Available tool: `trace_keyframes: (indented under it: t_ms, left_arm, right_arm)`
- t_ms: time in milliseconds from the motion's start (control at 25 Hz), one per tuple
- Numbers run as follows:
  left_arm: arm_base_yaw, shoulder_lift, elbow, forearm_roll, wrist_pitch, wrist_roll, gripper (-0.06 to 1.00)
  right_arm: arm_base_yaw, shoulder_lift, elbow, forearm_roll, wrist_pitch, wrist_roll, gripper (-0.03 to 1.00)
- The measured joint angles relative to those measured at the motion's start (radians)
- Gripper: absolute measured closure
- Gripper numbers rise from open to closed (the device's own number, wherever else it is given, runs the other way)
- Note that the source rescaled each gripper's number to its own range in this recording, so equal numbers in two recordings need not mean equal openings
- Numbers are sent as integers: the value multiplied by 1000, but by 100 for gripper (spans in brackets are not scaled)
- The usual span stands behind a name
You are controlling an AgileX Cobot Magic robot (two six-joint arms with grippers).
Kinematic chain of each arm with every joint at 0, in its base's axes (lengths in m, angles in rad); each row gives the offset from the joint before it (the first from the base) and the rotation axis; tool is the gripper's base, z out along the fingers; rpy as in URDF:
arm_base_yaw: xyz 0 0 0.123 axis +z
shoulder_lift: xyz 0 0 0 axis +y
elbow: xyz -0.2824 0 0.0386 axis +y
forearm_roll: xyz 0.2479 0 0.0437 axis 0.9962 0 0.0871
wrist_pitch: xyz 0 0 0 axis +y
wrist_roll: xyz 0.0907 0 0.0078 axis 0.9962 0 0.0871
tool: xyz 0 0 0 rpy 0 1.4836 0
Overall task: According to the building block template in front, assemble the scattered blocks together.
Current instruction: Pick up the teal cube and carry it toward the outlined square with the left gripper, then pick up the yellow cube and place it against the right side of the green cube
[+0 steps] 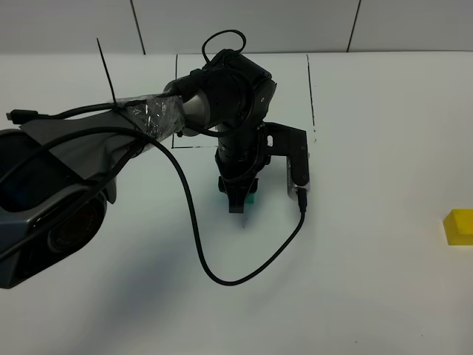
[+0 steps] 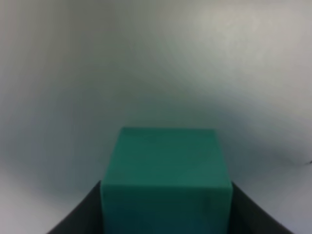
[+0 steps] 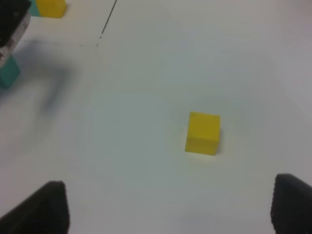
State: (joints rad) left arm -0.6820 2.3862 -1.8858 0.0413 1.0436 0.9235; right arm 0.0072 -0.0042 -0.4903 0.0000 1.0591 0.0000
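My left gripper (image 1: 238, 203) points down near the table's middle, shut on the teal cube (image 1: 252, 198). In the left wrist view that teal cube (image 2: 165, 180) fills the space between the two dark fingers (image 2: 78, 217). The yellow cube (image 1: 460, 225) lies alone at the far right edge of the table. In the right wrist view the yellow cube (image 3: 202, 132) sits ahead of my right gripper (image 3: 168, 204), whose fingers stand wide apart with nothing between them. The building block template (image 3: 48, 7) shows only as a yellow block and a bit of a teal one at the frame's corner, next to a black line (image 3: 108, 17).
A black cable (image 1: 222, 274) loops from the left arm across the white table (image 1: 369, 296). The drawn black rectangle (image 1: 311, 96) lies behind the left arm, mostly covered by it. The teal cube (image 3: 7, 73) shows in the right wrist view under the left arm's hardware.
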Motion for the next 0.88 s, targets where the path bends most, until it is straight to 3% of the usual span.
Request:
trace_keyframes:
  t_ms: [80,280,360,640,880]
  left_arm:
    - [0,8,0,0,16,-2,74]
    - [0,-23,-11,-1,34,-52,11]
    - [0,-53,-14,-1,46,-68,-2]
    - [32,-149,-18,34,67,-240,-5]
    - [214,-239,2,36,99,-487,-4]
  right_arm:
    - [0,0,0,0,0,0,8]
    - [0,0,0,0,0,0,8]
    - [0,0,0,0,0,0,8]
    - [0,0,0,0,0,0,8]
    - [0,0,0,0,0,0,8]
